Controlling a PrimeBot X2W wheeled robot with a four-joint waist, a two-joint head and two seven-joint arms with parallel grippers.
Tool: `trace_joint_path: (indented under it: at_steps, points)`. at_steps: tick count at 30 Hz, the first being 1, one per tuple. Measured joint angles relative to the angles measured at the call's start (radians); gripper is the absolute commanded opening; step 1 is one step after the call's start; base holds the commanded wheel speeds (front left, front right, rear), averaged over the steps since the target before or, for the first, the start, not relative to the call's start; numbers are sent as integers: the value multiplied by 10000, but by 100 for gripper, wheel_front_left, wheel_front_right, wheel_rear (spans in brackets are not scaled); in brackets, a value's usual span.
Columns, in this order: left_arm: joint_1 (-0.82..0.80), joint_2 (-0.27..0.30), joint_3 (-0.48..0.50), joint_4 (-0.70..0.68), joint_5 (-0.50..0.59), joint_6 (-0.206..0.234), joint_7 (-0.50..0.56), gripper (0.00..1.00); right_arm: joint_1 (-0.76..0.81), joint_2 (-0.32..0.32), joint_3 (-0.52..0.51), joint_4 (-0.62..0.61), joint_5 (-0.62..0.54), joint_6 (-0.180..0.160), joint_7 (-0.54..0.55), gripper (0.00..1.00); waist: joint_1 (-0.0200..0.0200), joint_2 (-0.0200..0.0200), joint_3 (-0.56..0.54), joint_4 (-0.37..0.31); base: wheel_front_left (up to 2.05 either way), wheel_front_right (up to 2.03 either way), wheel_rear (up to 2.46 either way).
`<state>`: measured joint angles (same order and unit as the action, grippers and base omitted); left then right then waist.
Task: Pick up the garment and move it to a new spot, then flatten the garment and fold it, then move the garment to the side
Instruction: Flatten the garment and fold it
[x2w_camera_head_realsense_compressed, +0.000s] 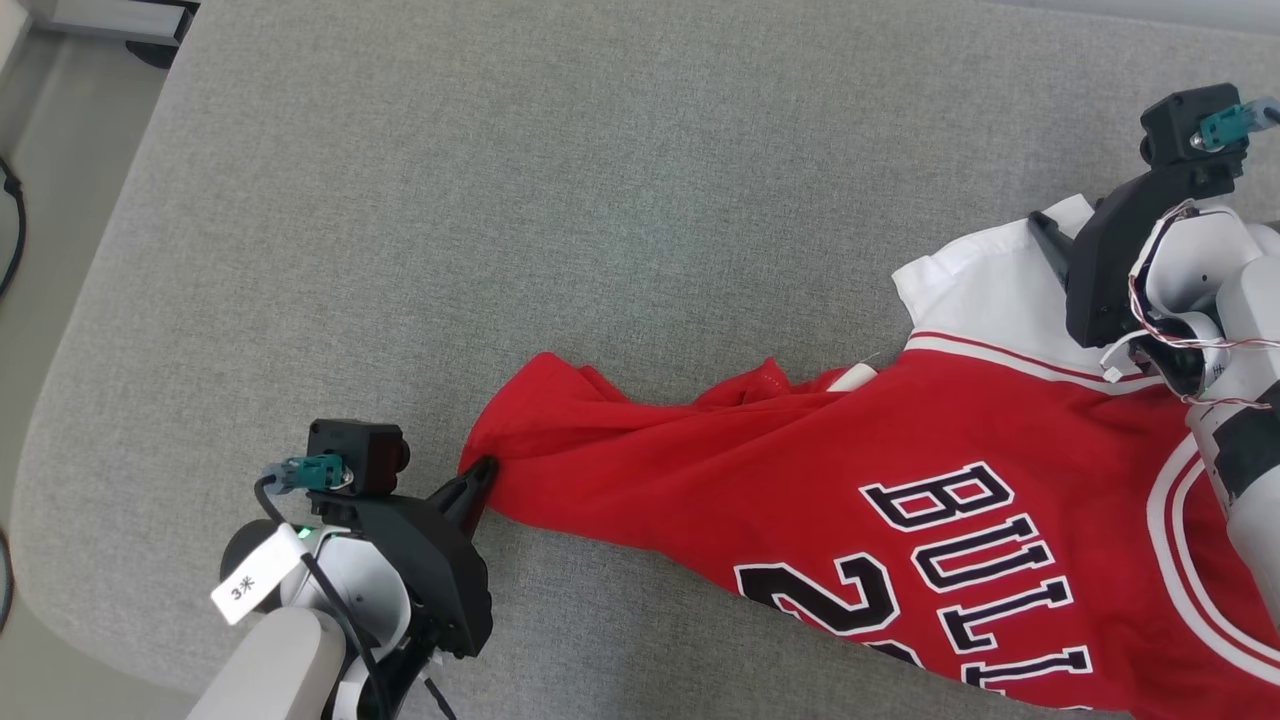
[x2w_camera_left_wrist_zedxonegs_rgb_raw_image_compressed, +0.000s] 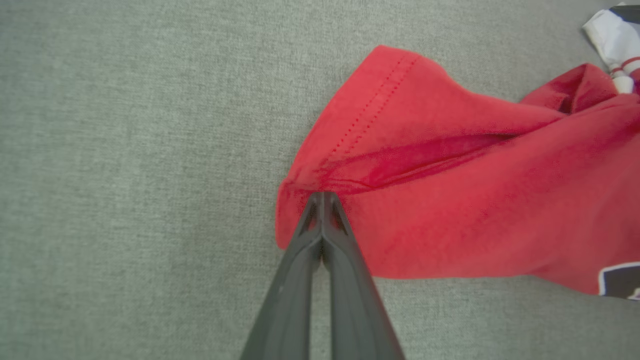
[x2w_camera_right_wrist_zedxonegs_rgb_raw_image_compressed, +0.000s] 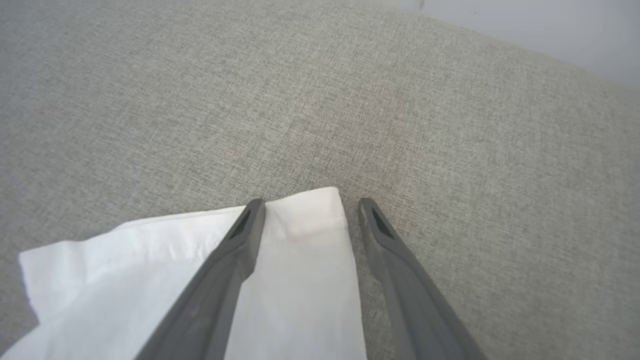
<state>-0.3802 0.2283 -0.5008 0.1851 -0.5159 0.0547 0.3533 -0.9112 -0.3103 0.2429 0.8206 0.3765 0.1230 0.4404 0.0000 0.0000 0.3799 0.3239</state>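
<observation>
The garment (x2w_camera_head_realsense_compressed: 900, 470) is a red jersey with black-and-white lettering and white sleeves, spread over the right half of a grey upholstered surface (x2w_camera_head_realsense_compressed: 500, 200). My left gripper (x2w_camera_head_realsense_compressed: 485, 470) is shut on the jersey's red hem corner (x2w_camera_left_wrist_zedxonegs_rgb_raw_image_compressed: 350, 165) at the lower left; in the left wrist view the fingertips (x2w_camera_left_wrist_zedxonegs_rgb_raw_image_compressed: 324, 200) meet on the cloth's edge. My right gripper (x2w_camera_right_wrist_zedxonegs_rgb_raw_image_compressed: 310, 202) stands open at the far right over the white sleeve (x2w_camera_right_wrist_zedxonegs_rgb_raw_image_compressed: 300, 240), one finger (x2w_camera_right_wrist_zedxonegs_rgb_raw_image_compressed: 240, 240) on the cloth and the other just past its edge. In the head view its black body (x2w_camera_head_realsense_compressed: 1130, 260) covers the sleeve's right side.
The grey surface's rounded left edge (x2w_camera_head_realsense_compressed: 70, 330) drops to a pale floor with a dark cable (x2w_camera_head_realsense_compressed: 12, 230). A pale wall or floor strip (x2w_camera_right_wrist_zedxonegs_rgb_raw_image_compressed: 550, 30) lies beyond the surface's far right edge. Wide grey surface stretches to the left and back of the jersey.
</observation>
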Motion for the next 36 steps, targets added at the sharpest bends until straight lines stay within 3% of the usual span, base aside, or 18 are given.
trace_joint_path:
  at_steps: [1, 3, 4, 20, 28, 29, 30, 31, 36]
  points:
    - [0, 0, -4, 13, -12, -29, 0, 0, 0, 15, 8, 48, 0, 0, -2, 44, 0, 0, 1, -1, 0, 0, 0]
    - [0, 0, -4, 42, -12, -31, 15, 0, -3, 38, 8, 125, 0, 0, -4, 19, 0, 0, -1, -6, 0, 0, 0]
    - [0, 0, -4, 61, -13, -33, 25, 0, -4, 40, 10, 146, 0, 0, -4, 0, 0, -1, -2, -9, 0, 0, 0]
    - [-280, -61, 428, 188, -56, -13, -548, 0, -205, 209, -92, 533, 29, 0, -679, 0, 0, 1, -373, -145, 0, 0, 0]
    - [-265, 107, 176, 355, 19, -10, -437, 0, -289, 117, -107, 803, 77, 0, -982, 0, -1, 0, -706, -222, 0, 0, 0]
    - [-179, 161, 151, 355, 19, -12, -374, 15, -231, 121, -86, 817, 77, 0, -982, 20, -1, 0, -720, -230, 0, 0, 0]
    - [-81, 188, 138, 366, 19, -10, -368, 43, -162, 127, -65, 838, 77, 0, -974, 100, -1, 0, -724, -237, 0, 0, 0]
    - [-5, 207, 117, 360, 21, -10, -368, 100, -116, 132, -61, 853, 77, 0, -976, 100, -1, 0, -710, -239, 0, 0, 0]
    - [49, 203, 73, 359, 21, -10, -366, 100, 10, 132, -6, 936, 75, -4, -986, 100, 0, 0, -589, -234, 0, 0, 0]
